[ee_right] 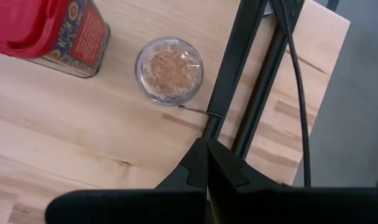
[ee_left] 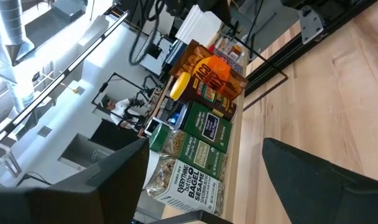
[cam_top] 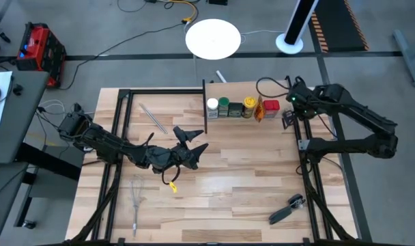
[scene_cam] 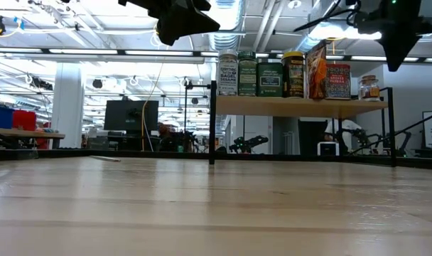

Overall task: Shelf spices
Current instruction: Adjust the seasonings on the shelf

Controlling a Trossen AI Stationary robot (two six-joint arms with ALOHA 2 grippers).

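Several spices stand in a row on the shelf (scene_cam: 287, 107): a white-capped jar (scene_cam: 228, 73), a green-capped jar (scene_cam: 246, 73), a dark square jar (scene_cam: 270, 78), a yellow-capped jar (scene_cam: 293, 73), an orange packet (scene_cam: 316, 70), a red tin (scene_cam: 337, 80) and a small glass jar (ee_right: 170, 70). My right gripper (ee_right: 206, 149) is shut and hangs above the shelf's right end, beside the small glass jar, touching nothing. My left gripper (cam_top: 194, 140) is open in the air left of the shelf, pointing level at the row (ee_left: 195, 143).
A wire whisk (cam_top: 136, 201) lies near the table's front left, and a black-handled tool (cam_top: 286, 208) at the front right. A thin metal utensil (cam_top: 153, 117) lies at the far left. Black frame rails (cam_top: 310, 171) run along both table sides.
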